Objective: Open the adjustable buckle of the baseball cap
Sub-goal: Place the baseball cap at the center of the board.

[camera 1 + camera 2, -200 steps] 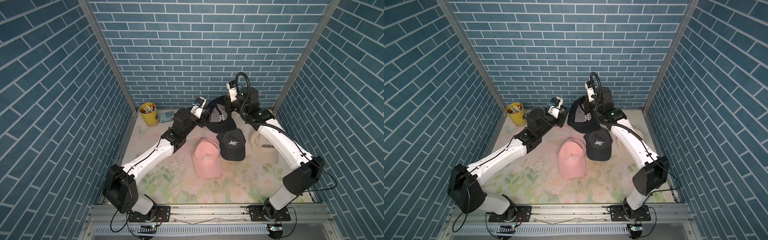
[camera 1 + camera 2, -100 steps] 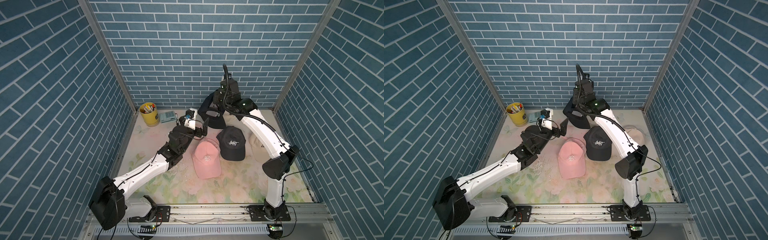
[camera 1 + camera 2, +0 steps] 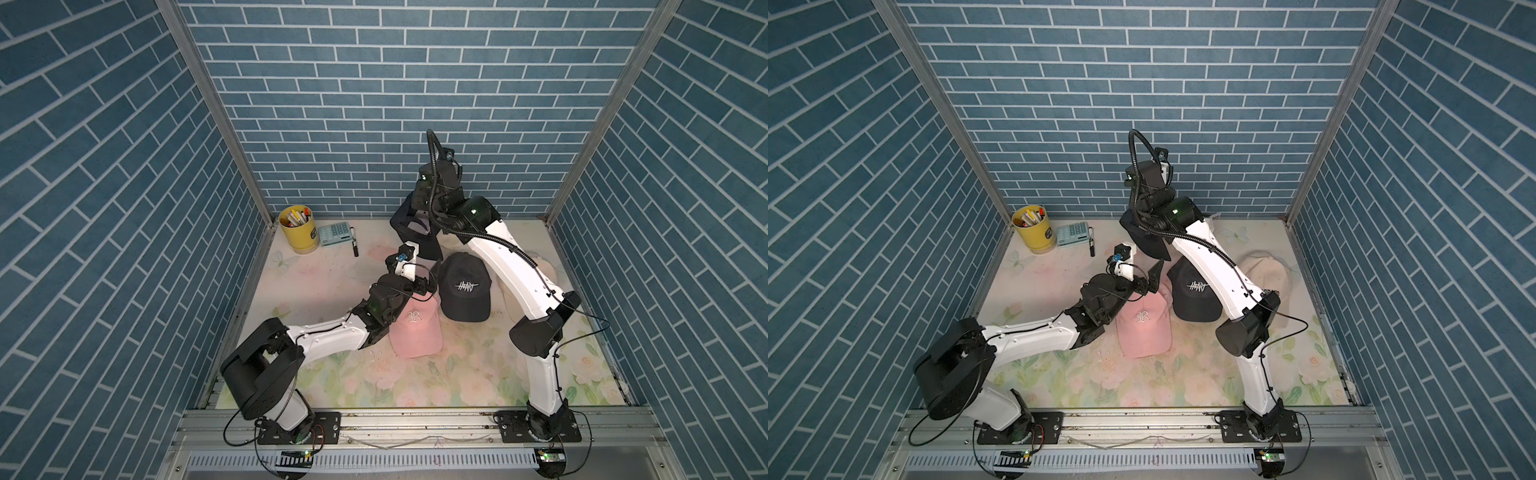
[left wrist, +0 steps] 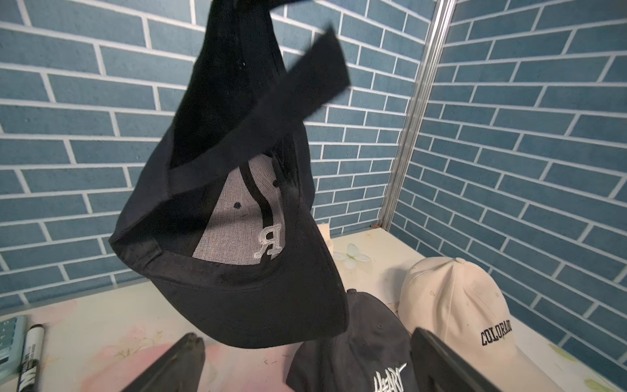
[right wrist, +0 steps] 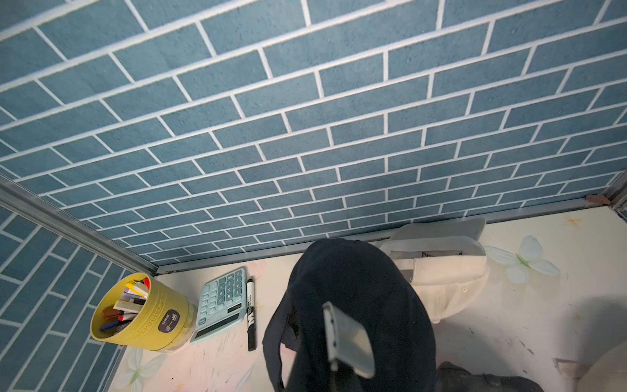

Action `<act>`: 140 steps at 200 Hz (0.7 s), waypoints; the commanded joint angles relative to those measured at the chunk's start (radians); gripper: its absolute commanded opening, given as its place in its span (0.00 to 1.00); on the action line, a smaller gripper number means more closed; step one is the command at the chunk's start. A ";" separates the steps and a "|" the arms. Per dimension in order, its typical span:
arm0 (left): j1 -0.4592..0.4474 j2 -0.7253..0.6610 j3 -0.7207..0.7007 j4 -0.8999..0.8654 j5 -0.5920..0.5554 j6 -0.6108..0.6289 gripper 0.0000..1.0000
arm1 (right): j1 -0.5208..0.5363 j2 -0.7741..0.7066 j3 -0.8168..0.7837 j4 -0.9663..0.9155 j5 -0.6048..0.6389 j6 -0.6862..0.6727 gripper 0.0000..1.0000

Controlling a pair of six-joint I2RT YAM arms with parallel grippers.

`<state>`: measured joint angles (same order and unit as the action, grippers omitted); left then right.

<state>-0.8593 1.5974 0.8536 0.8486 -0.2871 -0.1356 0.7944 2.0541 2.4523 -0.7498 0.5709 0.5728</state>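
A dark baseball cap point(image 3: 411, 232) hangs in the air at the back, underside toward the left wrist camera point(image 4: 237, 237). My right gripper point(image 3: 419, 210) is shut on its upper part, its fingers buried in the fabric. The cap's black strap point(image 4: 298, 98) sticks out loose, its end free. Close to the right wrist camera a flat grey piece point(image 5: 346, 336) stands off the cap point(image 5: 356, 288); I cannot tell whether it is the buckle. My left gripper point(image 3: 426, 278) is open and holds nothing, in front of and below the cap point(image 4: 305, 339).
On the floral mat lie a pink cap point(image 3: 415, 328) under the left wrist, a black HEART cap point(image 3: 463, 291) and a cream COLORADO cap point(image 4: 458, 305). At the back left stand a yellow pen cup point(image 3: 296, 228), a calculator point(image 3: 336, 235) and a marker point(image 3: 354, 247).
My left gripper has opened, let go of the cap and drawn back toward the front. The right arm still holds the cap up at the back.
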 commanded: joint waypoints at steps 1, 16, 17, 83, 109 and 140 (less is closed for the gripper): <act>-0.016 0.065 0.088 0.081 -0.071 -0.038 1.00 | 0.016 -0.006 0.022 -0.028 0.071 0.070 0.00; -0.020 0.114 0.093 0.173 -0.088 -0.063 1.00 | 0.024 -0.006 0.022 -0.029 0.091 0.074 0.00; -0.021 0.116 0.093 0.180 -0.088 -0.064 1.00 | 0.025 -0.006 0.021 -0.029 0.091 0.075 0.00; -0.024 0.185 0.188 0.010 -0.280 -0.138 0.56 | 0.030 -0.023 -0.004 -0.032 0.098 0.077 0.00; -0.015 0.119 0.120 0.019 -0.291 -0.150 0.13 | 0.028 -0.039 -0.046 0.006 0.098 0.049 0.00; 0.014 -0.008 0.013 -0.019 -0.209 -0.156 0.00 | 0.013 -0.060 -0.097 0.056 0.060 -0.039 0.17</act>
<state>-0.8677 1.6924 0.9314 0.8482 -0.5358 -0.2794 0.8185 2.0502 2.3840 -0.7479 0.6388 0.5907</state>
